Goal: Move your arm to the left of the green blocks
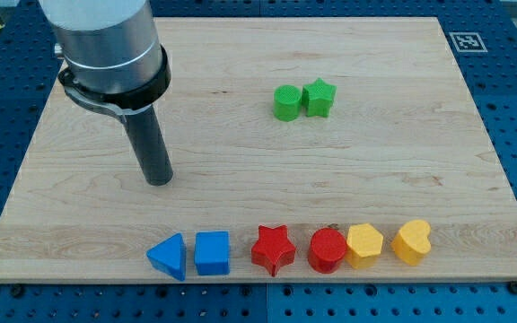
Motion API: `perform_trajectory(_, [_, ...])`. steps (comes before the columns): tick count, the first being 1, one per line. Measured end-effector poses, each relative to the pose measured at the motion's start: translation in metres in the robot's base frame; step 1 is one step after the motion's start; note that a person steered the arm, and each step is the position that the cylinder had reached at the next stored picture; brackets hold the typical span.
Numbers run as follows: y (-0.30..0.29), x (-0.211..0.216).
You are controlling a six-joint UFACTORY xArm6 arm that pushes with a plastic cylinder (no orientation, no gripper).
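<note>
Fingers: none fitted; rod ends in my tip [159,178], resting on the wooden board [402,179] at the view's left, holding nothing, well apart from all blocks.
Bottom row, left to right: blue triangle [169,257], blue cube [212,253], red star [273,248], red cylinder [328,249], yellow hexagon [364,245], yellow heart [412,240].
Upper middle: green round block [287,103] touching green star [319,98], both well to the right of my tip.

A broad silver-grey metal cylinder is filling the frame's upper left, ringed by a black collar; a straight, dark, matte rod is narrowing down to my tip [159,181].
</note>
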State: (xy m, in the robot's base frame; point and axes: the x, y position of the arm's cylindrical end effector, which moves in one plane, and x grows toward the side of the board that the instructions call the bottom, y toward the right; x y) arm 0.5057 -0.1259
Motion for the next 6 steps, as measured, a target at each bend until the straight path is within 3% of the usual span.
perform_trajectory(3, [-0.001, 0.0])
perform_trajectory(5, [-0.007, -0.071])
perform_trajectory(6, [-0.007, -0.071])
